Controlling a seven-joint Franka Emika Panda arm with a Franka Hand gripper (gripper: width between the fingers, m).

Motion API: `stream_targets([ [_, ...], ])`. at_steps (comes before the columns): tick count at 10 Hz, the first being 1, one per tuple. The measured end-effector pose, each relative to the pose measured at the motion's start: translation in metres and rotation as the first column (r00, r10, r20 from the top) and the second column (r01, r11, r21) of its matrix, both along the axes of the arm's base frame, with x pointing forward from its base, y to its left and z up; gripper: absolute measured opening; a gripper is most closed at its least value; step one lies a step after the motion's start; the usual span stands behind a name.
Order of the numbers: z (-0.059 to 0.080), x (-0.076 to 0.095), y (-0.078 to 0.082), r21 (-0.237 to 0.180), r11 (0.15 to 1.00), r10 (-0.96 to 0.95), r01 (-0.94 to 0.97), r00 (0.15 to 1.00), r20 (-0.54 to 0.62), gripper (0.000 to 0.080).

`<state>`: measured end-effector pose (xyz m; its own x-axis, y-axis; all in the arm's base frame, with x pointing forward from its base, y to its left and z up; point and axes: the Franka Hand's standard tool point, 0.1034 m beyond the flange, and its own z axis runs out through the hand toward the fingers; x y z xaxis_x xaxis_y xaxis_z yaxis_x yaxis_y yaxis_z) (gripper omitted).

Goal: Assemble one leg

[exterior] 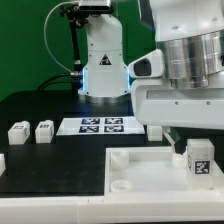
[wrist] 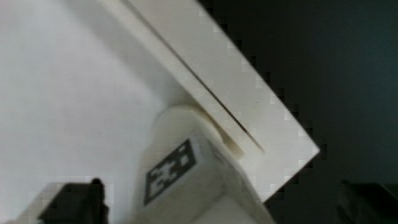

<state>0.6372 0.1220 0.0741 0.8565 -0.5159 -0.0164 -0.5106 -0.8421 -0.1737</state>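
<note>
One leg [exterior: 198,158], a small white peg with a black-and-white tag, stands upright at the right corner of the large white tray-like piece [exterior: 140,170]. My gripper [exterior: 193,148] hangs right over it. In the wrist view the leg [wrist: 178,172] sits between my two dark fingers [wrist: 71,203], with a gap on each side, against the tray piece's raised rim [wrist: 240,95]. The jaws look open. Two more legs [exterior: 18,132] [exterior: 44,130] lie on the black table at the exterior view's left.
The marker board [exterior: 100,125] lies behind the tray piece, in front of the arm's base [exterior: 103,60]. Another white part [exterior: 2,160] shows at the exterior view's left edge. A small white block [exterior: 155,130] stands beside the marker board. Round sockets [exterior: 119,184] mark the tray piece's corners.
</note>
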Motion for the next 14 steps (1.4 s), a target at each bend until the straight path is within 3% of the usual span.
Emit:
stream_targets([
  [1, 0.0007, -0.0009, -0.0002, -0.059, 0.975, 0.217, -0.216, 0.976, 0.006, 0.0649],
  [2, 0.0037, 0.0022, -0.0040, -0.091, 0.910, 0.407, -0.404, 0.913, 0.016, 0.0649],
  [3, 0.0040, 0.0031, -0.0065, -0.107, 0.858, 0.508, -0.503, 0.861, 0.022, 0.0649],
  [4, 0.0037, 0.0025, -0.0046, -0.094, 0.895, 0.440, -0.436, 0.898, 0.020, 0.0649],
  [5, 0.0037, 0.0026, -0.0051, -0.095, 0.894, 0.442, -0.439, 0.897, 0.020, 0.0533],
  [6, 0.0038, 0.0025, -0.0041, -0.083, 0.923, 0.377, -0.375, 0.926, 0.017, 0.0533],
  [7, 0.0038, 0.0024, -0.0035, -0.068, 0.965, 0.253, -0.251, 0.968, 0.008, 0.0352],
  [8, 0.0041, 0.0028, -0.0048, -0.058, 0.990, 0.129, -0.129, 0.992, -0.005, 0.0301],
  [9, 0.0048, 0.0030, -0.0059, -0.041, 0.998, -0.054, 0.053, 0.998, -0.028, 0.0301],
  [11, 0.0055, 0.0042, -0.0093, -0.008, 0.902, -0.429, 0.431, 0.896, -0.111, 0.0301],
  [14, 0.0050, 0.0030, -0.0039, -0.026, 0.654, -0.743, 0.756, 0.635, -0.212, 0.0299],
])
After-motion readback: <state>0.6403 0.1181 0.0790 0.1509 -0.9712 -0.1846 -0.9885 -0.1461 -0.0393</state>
